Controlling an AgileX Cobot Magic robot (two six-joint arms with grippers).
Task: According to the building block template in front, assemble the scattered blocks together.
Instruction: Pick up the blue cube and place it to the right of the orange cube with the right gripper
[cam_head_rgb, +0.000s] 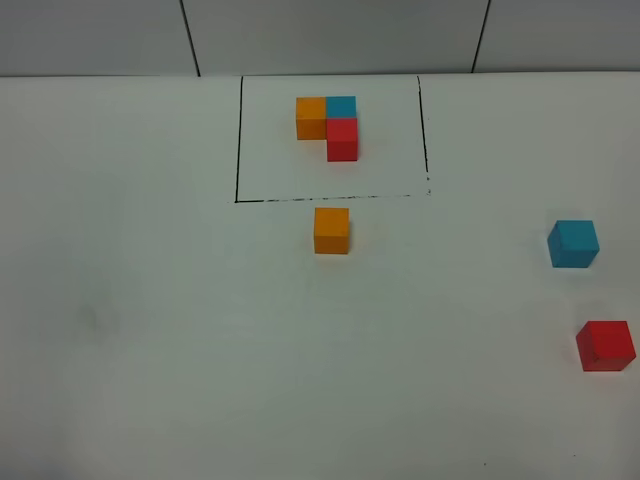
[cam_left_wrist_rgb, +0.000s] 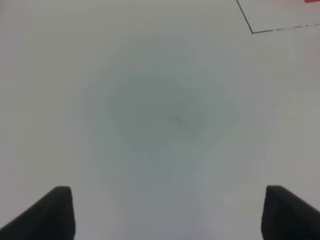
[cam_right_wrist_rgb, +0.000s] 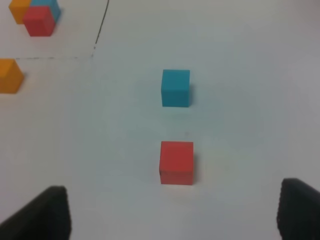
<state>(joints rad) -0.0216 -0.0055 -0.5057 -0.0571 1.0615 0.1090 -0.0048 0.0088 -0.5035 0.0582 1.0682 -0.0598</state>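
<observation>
White worktop carries the building block template near its far edge, inside a black frame. Orange cube sits just outside the frame's near line; teal cube and red cube lie by the right edge. Left gripper and right gripper gape wide, empty.

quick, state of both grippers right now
Left gripper: open, holding nothing.
Right gripper: open, holding nothing.
</observation>
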